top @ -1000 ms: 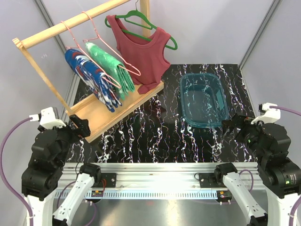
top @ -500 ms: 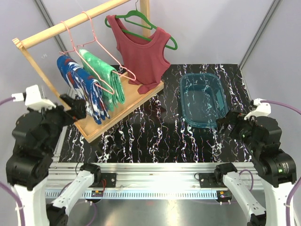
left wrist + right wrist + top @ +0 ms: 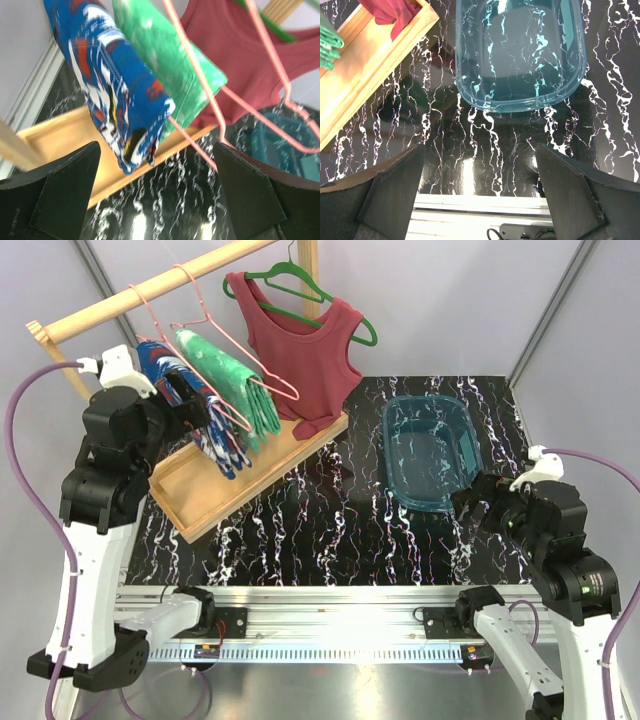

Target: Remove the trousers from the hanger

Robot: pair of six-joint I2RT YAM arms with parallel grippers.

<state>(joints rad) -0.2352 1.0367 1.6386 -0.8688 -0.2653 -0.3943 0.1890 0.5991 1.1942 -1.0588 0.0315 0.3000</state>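
The left wrist view shows the left end effector (image 3: 156,165) spread wide, the blue trousers (image 3: 112,95) hanging between its fingers and touching neither. The green trousers (image 3: 170,65) hang at their 2 o'clock, both pairs on pink hangers (image 3: 210,95). From above, the left arm (image 3: 100,480) stands raised at 10 o'clock. The right end effector (image 3: 480,150), equally spread, hovers empty over the bench (image 3: 485,135), with the tub (image 3: 520,106) at 12 o'clock.

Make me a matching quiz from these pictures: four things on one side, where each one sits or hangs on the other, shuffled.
Things:
1. blue patterned trousers
2. green tie-dye trousers
3. dark red tank top
4. teal tub

Places:
A. hanging rightmost on the wooden rail
B. standing on the table
C. hanging between the other two garments
D. hanging nearest the rail's left end

Pairs: 1-D, 2-C, 3-A, 4-B
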